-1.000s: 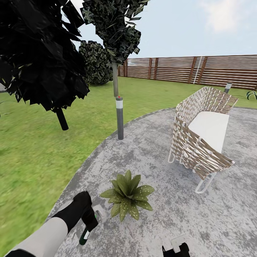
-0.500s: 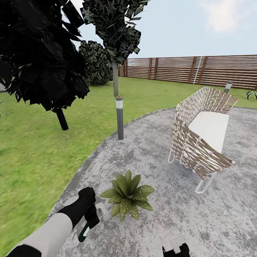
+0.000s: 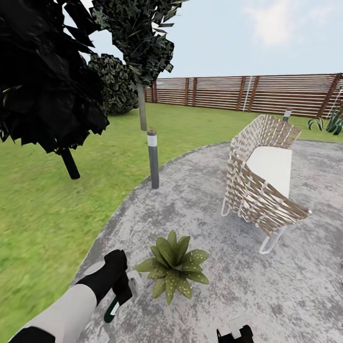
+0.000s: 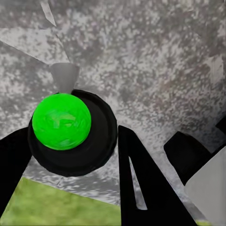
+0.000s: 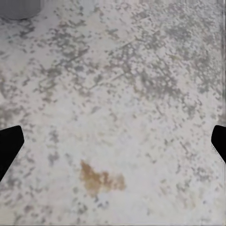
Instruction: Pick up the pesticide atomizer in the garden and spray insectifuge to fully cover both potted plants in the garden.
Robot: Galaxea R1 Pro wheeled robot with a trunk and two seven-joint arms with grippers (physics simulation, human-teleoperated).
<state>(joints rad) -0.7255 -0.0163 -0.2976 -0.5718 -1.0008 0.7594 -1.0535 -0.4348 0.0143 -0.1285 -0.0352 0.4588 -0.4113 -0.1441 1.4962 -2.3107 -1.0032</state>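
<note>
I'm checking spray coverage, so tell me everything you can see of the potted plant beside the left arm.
The low rosette plant of broad, pointed green leaves sits upright on the mottled grey stone patio, near its edge by the lawn. Its leaves fan outward, and the lower ones carry tiny pale whitish specks. The leaves hide its pot. Nothing touches it; the whitish spray head at the left tool is just beside it.

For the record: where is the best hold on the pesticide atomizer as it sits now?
Around the dark green body, as the left gripper already clamps it: the pesticide atomizer hangs tilted, base down, whitish trigger head toward the potted plant. Come from the side away from the nozzle.
</note>
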